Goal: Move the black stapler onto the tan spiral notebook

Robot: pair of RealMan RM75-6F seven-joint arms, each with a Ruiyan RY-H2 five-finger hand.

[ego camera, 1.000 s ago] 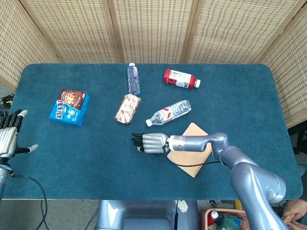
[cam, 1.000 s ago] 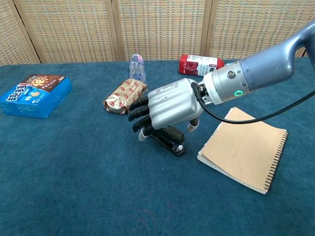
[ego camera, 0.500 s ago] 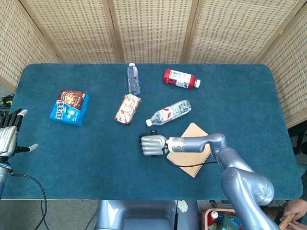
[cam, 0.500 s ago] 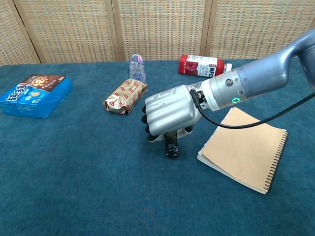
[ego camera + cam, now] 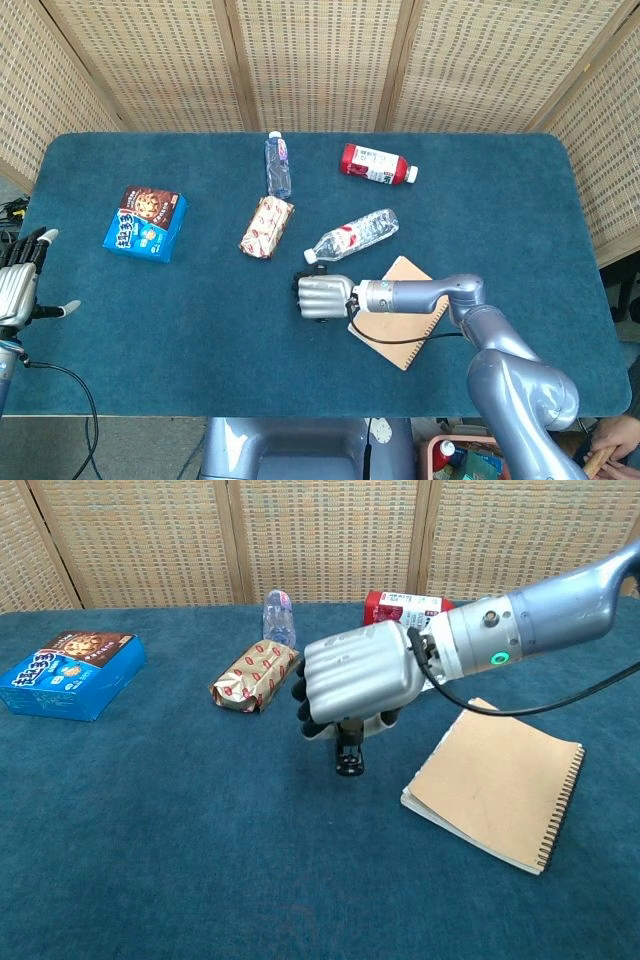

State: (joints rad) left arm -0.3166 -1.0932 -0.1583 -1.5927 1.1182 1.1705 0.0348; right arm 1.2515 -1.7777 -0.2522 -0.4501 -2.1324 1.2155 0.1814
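My right hand (image 5: 355, 683) (image 5: 320, 297) grips the black stapler (image 5: 348, 752), whose lower end hangs out below the closed fingers, lifted just off the blue table. In the head view the stapler is hidden under the hand. The tan spiral notebook (image 5: 497, 782) (image 5: 406, 318) lies flat on the table to the right of that hand, its spiral along the far right edge. My left hand (image 5: 20, 284) is held above the table's far left edge with its fingers apart and nothing in them.
A clear water bottle (image 5: 351, 235) lies just behind the right hand. A wrapped snack bar (image 5: 267, 226), a second clear bottle (image 5: 278, 165) and a red bottle (image 5: 377, 165) lie farther back. A blue biscuit box (image 5: 146, 222) sits at the left.
The right hand's fingers closed round the stapler, then lifted it a little off the table. The left hand has not moved.
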